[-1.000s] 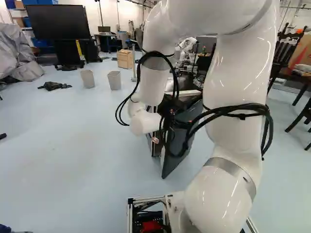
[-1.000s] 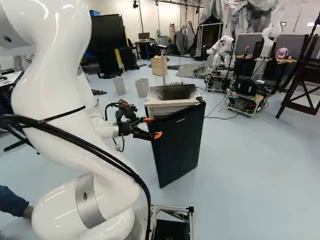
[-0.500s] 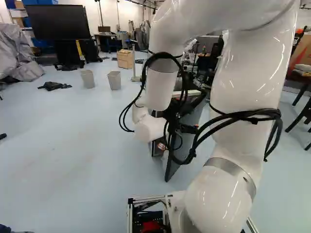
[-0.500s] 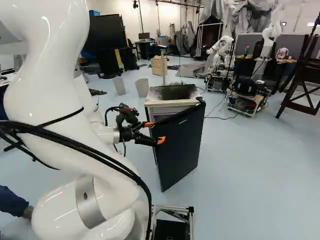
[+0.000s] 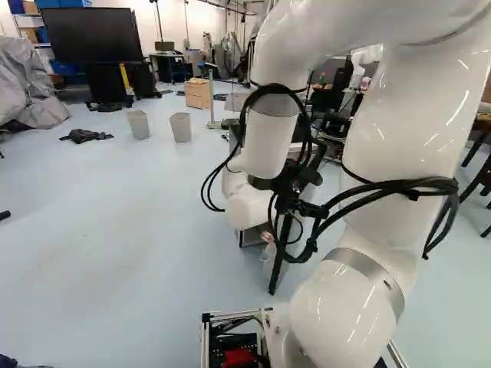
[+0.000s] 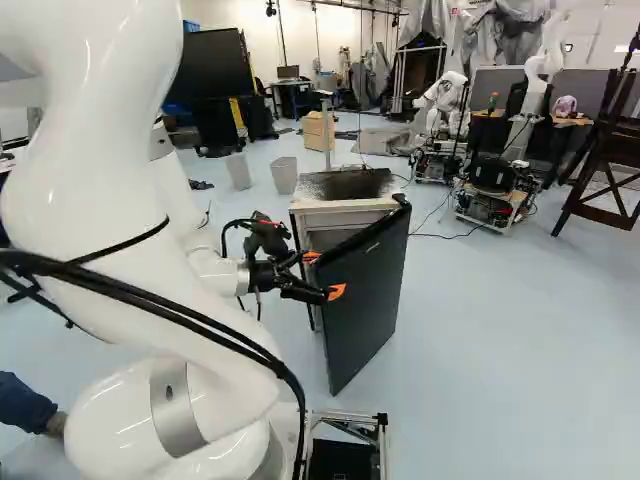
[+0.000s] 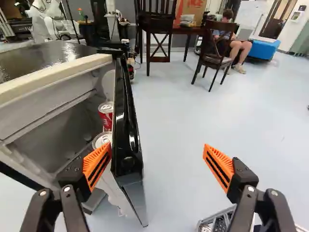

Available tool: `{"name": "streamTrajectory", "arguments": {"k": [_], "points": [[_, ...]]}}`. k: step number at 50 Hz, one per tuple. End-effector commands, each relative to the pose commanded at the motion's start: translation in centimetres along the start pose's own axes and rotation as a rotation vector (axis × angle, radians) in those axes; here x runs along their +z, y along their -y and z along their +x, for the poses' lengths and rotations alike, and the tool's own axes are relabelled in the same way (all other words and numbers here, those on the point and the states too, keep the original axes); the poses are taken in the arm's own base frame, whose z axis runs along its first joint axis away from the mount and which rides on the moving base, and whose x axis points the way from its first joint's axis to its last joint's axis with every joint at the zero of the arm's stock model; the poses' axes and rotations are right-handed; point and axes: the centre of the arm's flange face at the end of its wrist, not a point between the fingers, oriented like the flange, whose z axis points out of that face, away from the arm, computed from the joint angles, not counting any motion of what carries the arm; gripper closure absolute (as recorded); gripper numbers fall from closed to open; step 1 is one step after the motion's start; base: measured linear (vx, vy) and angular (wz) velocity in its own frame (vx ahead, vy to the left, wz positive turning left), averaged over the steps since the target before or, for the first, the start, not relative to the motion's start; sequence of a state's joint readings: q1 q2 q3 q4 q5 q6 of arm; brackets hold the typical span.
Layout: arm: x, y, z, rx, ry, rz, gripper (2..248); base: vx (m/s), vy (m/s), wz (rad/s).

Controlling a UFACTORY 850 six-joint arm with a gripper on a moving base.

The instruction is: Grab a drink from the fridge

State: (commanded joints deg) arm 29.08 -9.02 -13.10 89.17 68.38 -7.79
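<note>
In the right base view my gripper is at the near edge of the fridge door, which stands ajar from the small fridge. The wrist view shows the gripper open, with the door between its widely parted fingers. One orange pad is on the door's inner side, close against its edge; the other is well clear of the outer face. Behind the door's inner side are a red can and a can with a silver top. The lower shelves are mostly hidden.
Two grey bins and a wooden cabinet stand beyond the fridge. Another robot is farther off to the right. Dark wooden chairs stand past the door's outer side.
My arm has swung rightward, carrying the gripper along. The fridge door has turned further open with it, and more of the fridge's inside shows in the right base view. The base has not moved.
</note>
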Motion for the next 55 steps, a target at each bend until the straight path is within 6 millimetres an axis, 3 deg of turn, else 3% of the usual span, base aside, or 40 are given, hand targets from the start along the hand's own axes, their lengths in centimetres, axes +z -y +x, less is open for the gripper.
{"name": "streamTrajectory", "arguments": {"k": [55], "points": [[5.3, -6.0, 1.6, 0.088, 0.019, -0.270, 3, 0.000, 0.000, 0.000]]}}
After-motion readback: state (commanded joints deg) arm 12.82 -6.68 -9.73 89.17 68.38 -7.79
